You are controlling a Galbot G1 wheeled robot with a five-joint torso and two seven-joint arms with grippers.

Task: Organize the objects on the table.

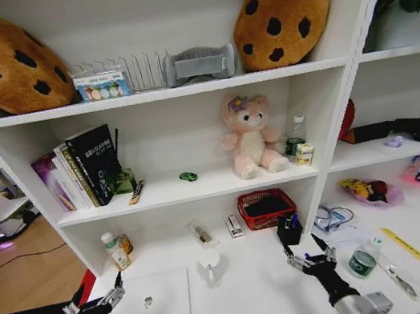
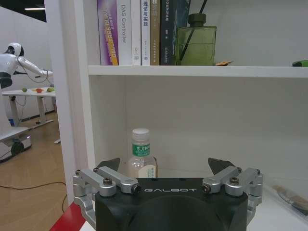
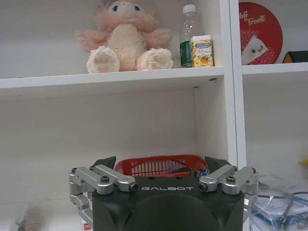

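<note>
Silver slim laptop point(image 1: 148, 306) lies closed on white counter point(image 1: 252, 304), just ahead of left end effector point(image 1: 97, 300). Right end effector point(image 1: 309, 257) hovers opposite. Both open, empty. No grasp begun; next needs choosing a target.

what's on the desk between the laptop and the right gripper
In the head view, a small white cup-like object stands between the closed silver laptop and the right gripper. The rest of that stretch of white desk is bare.
</note>
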